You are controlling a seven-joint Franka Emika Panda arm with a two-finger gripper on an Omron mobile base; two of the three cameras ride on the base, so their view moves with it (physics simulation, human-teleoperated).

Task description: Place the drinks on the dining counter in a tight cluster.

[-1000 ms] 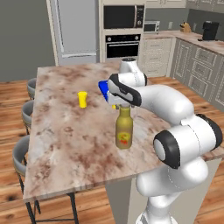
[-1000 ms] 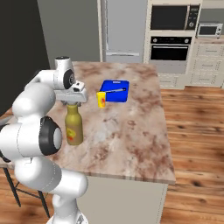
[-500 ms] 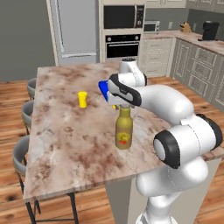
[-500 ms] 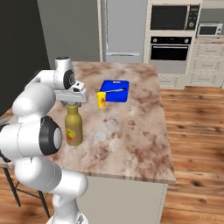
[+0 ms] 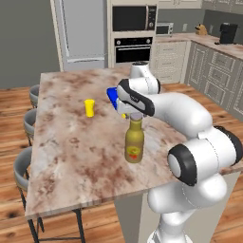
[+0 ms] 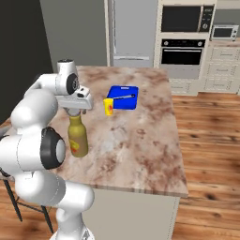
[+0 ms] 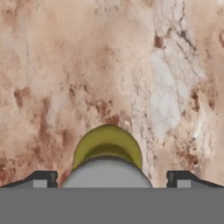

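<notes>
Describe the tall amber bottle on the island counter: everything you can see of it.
The amber bottle is tall, with a rounded amber-yellow body that looks like glass or clear plastic, a narrower neck, a grey cap and a small red-and-yellow label low on its side. It stands upright on the brown-pink marbled dining counter, near the edge on the robot's side, apart from the yellow cup. The tool sits right over its cap, its fingertips spread wide to either side and clear of the cap in the hand view.
</notes>
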